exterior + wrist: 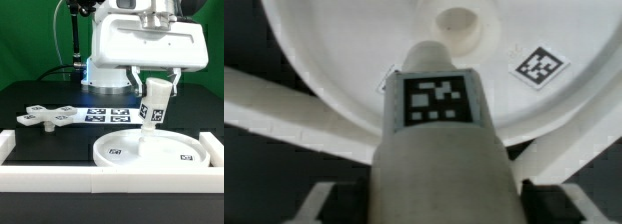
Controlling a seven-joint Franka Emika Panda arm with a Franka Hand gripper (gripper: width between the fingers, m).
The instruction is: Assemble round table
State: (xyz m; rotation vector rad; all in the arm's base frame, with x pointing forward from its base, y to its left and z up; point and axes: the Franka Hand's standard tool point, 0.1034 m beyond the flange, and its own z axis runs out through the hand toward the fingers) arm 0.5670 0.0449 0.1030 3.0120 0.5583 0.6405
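Observation:
The large rimmed round disc (pixel 148 152) lies flat on the black table near the front border rail. My gripper (pixel 157 88) is shut on the short cylindrical post (pixel 154 108), which carries a tag and hangs tilted over the disc's middle, its lower end near or at the disc. In the wrist view the post (pixel 439 130) points at the disc's central hole (pixel 459 20), with the disc (pixel 349 60) filling the background. The flat cross-shaped piece (pixel 48 117) lies at the exterior view's left.
White straight border rails run along the front (pixel 110 183) and the exterior view's right (pixel 214 146). The marker board (pixel 108 115) lies behind the disc. The robot base (pixel 108 72) stands at the back.

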